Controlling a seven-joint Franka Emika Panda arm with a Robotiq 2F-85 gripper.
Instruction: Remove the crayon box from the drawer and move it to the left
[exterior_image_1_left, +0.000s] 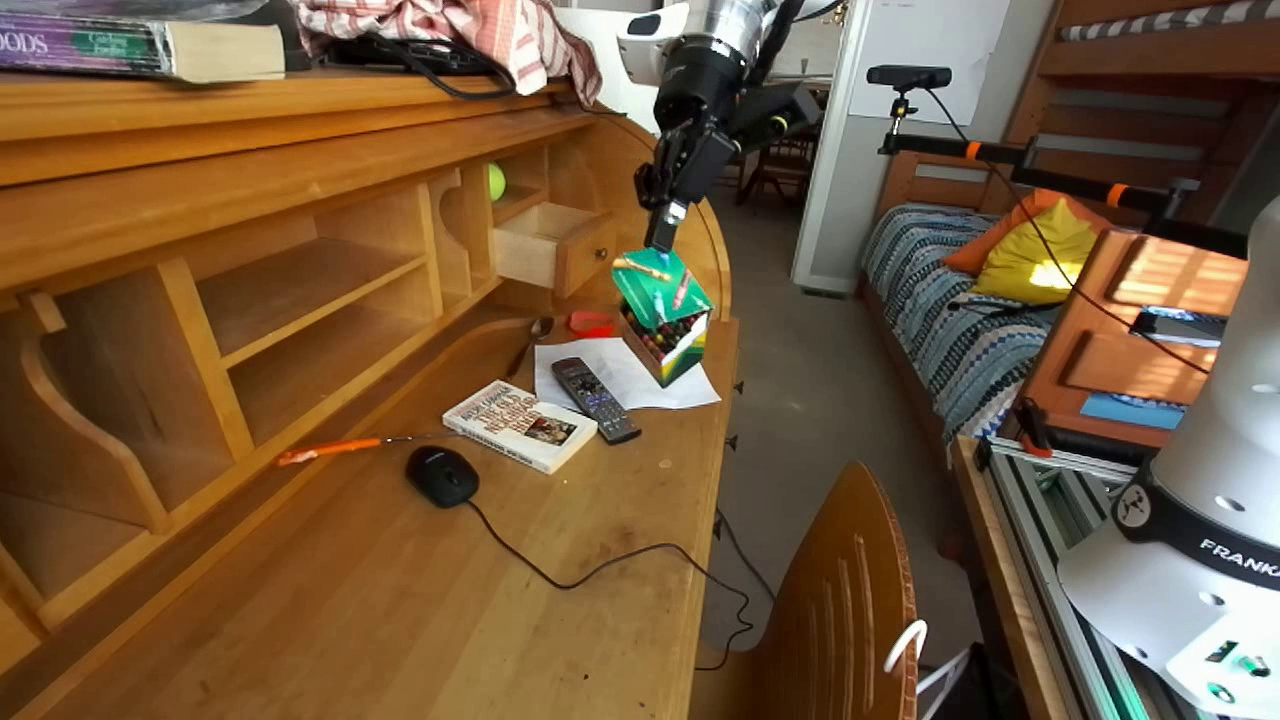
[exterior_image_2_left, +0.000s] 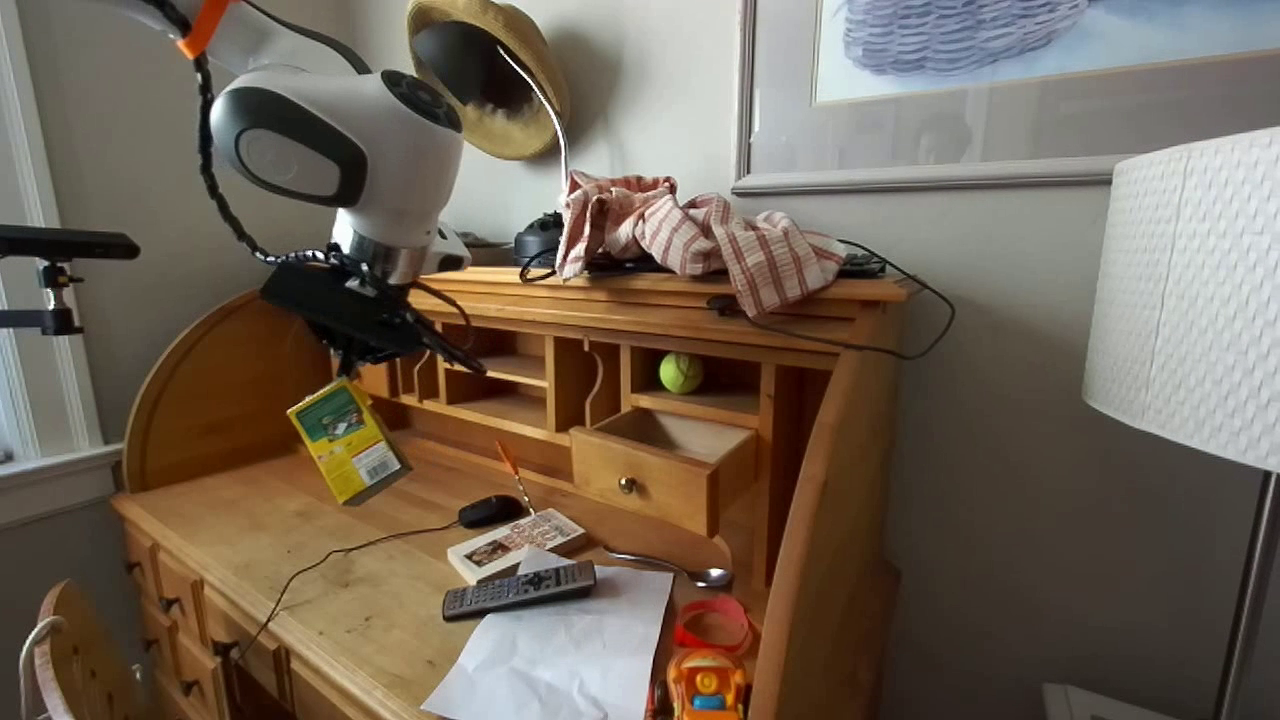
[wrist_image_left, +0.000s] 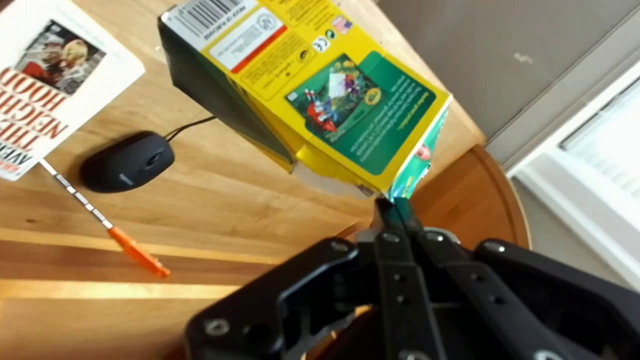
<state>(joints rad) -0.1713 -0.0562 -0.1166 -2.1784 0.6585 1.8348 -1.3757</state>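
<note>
While the gripper (wrist_image_left: 393, 201) has its fingertips almost together, pinching only the flap (exterior_image_1_left: 650, 290) of the crayon box (wrist_image_left: 300, 107), this box hangs tilted in the air above the desk (exterior_image_2_left: 250, 510). Crayons (exterior_image_1_left: 660, 338) are visible inside it. The drawer (exterior_image_2_left: 645, 505) stands pulled out, well apart from the box. On the desk, a remote (exterior_image_2_left: 520, 590) lies partly over a white paper (exterior_image_2_left: 575, 660).

Getting only part of the crayon box (wrist_image_left: 310, 95), chopped by the wrist view's top edge, and of the paperback (wrist_image_left: 57, 100), clipped at left. Can't read the box's finest print (wrist_image_left: 272, 67), can't see the tip of the lid (wrist_image_left: 417, 162) between the fingertips (wrist_image_left: 385, 212). In an exterior view, can't see fully into the drawer (exterior_image_2_left: 640, 485) past its front; catching only part of the toy vehicle (exterior_image_2_left: 708, 688), cut at bottom.
</note>
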